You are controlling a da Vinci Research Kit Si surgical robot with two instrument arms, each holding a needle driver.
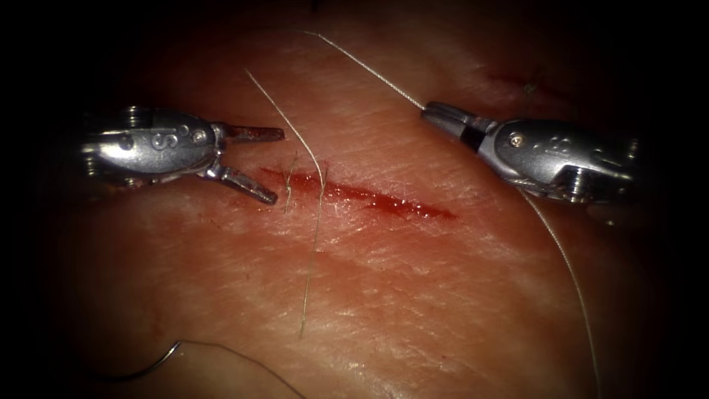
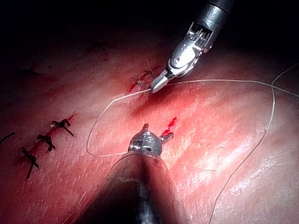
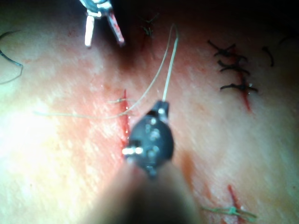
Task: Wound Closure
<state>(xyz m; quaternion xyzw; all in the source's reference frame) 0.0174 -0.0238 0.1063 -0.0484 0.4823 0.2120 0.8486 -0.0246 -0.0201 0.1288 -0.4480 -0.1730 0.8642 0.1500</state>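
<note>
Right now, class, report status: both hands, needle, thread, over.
Left hand open, empty. Right hand shut on thread. Needle lies free on tissue, left of cut. Thread crosses cut.

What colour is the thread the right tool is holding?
Pale, whitish thread, held in the shut right tool; clearest in the endoscope view.

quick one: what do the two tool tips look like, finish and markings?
Both are small polished silver metal wrists on thin shafts, with round pins and screw heads at the joints. The left claw has two slim, flat-faced fingers and an embossed "S" on its body. The right claw has a dark band behind its short tapered tip.
</note>
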